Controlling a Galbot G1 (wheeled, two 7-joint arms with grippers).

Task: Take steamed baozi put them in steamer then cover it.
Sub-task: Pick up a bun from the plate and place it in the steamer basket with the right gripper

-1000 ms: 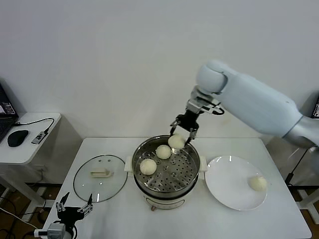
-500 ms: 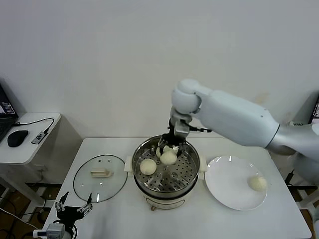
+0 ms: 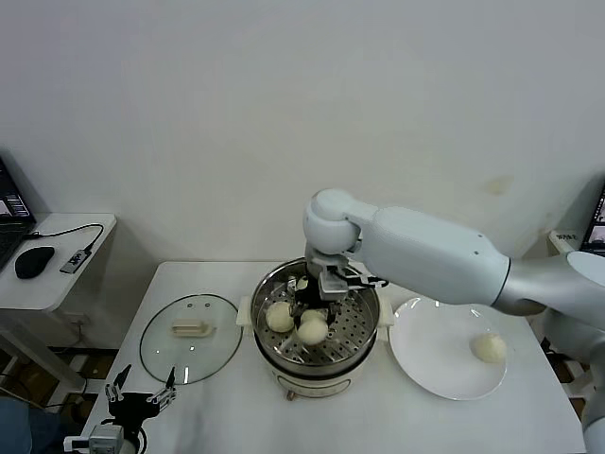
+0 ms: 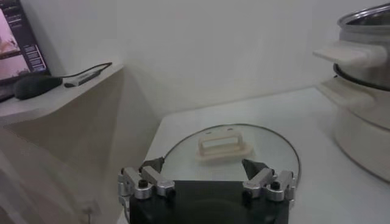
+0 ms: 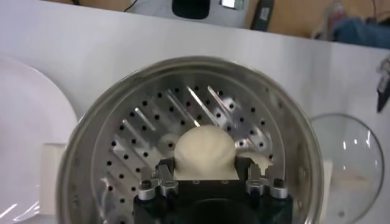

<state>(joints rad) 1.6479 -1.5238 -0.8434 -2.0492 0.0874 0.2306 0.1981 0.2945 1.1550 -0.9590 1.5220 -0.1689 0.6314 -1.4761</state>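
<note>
Right end effector [image 3: 313,320] is lowered inside the round shiny stainless-steel steamer pot [image 3: 364,340], its fingers clamped on one small smooth cream-white steamed bun [image 3: 313,328]. The right wrist view shows the same held bun [image 5: 205,152] pinched between the two fingers directly above the perforated steel tray [image 5: 146,131]; whether the bun touches the tray cannot be told.

A second cream-white bun [image 3: 278,316] lies on the tray towards the pot's left side, just beside the held one. A third bun [image 3: 302,284] shows in part at the far side of the tray, behind the end effector. A fourth bun [image 3: 489,347] sits on the flat white round plate [image 3: 425,355], close to its right rim; the plate lies on the white surface [image 3: 227,407] just right of the pot.

The round clear glass lid with metal rim [image 3: 159,355] and cream oblong handle [image 3: 189,329] lies flat on the surface to the left of the pot, near but apart from it. The pot is uncovered.

Left end effector [image 3: 140,397] hangs at the near left corner of the surface, fingers spread wide and holding nothing; the left wrist view shows it [image 4: 207,182] close to the lid's near rim [image 4: 286,149]
</note>
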